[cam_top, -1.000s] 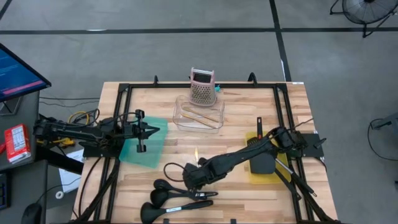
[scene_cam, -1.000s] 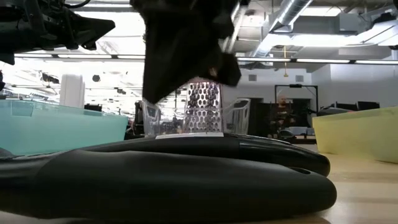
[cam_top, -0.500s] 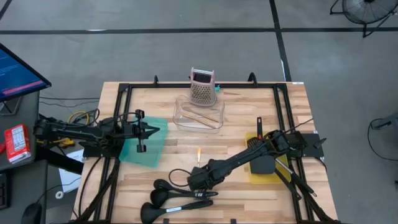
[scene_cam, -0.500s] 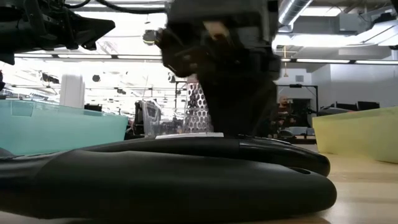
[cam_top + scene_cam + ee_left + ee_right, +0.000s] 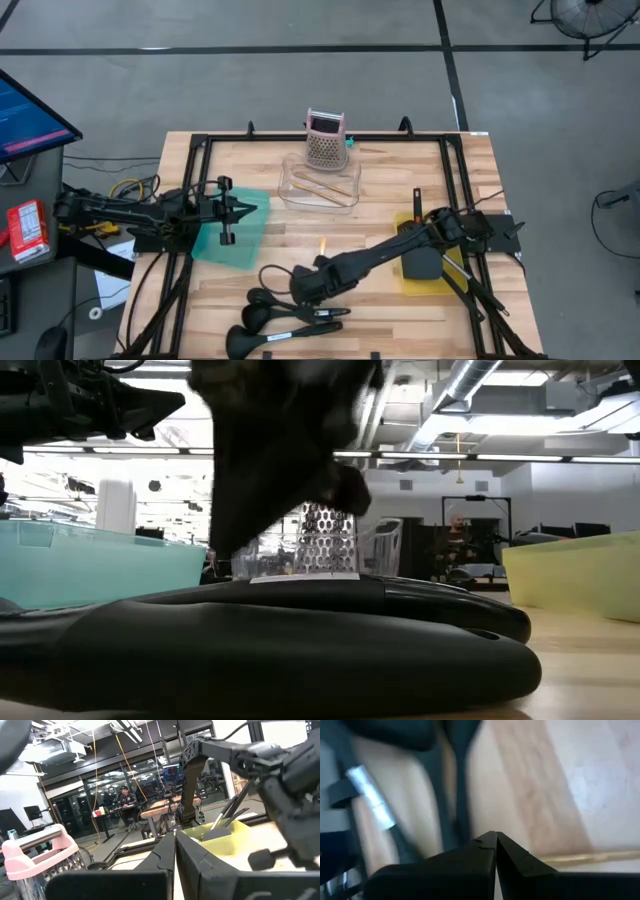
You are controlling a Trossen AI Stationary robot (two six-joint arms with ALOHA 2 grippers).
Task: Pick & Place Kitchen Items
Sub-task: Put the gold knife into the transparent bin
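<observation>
Fingers of my right gripper (image 5: 300, 288) were pressed together with nothing between them, as the right wrist view showed, where the two dark tips (image 5: 492, 847) met in a closed point above the pale wood of the bench (image 5: 380, 180); that arm reached from the right side across the near half of the bench, and its gripper hung just above the far ends of the black utensils (image 5: 275, 320), which lay in a loose bunch at the near edge, left of centre, their bowls to the left and their handles to the right; in the low view they filled the foreground as long dark shapes (image 5: 300, 630); a small orange stick (image 5: 323, 245) lay on the wood just beyond my right arm; another black utensil (image 5: 420, 262) sat in the yellow bin (image 5: 408, 285) at the right side; my left gripper (image 5: 245, 209) waited over the teal bin (image 5: 235, 245) at the left, its fingers likewise closed and empty; at the far middle stood the pink grater (image 5: 326, 140), just beyond a clear tray (image 5: 290, 180) that held pale wooden sticks (image 5: 320, 188); a person (image 5: 126, 802) sat far off in the room behind.
</observation>
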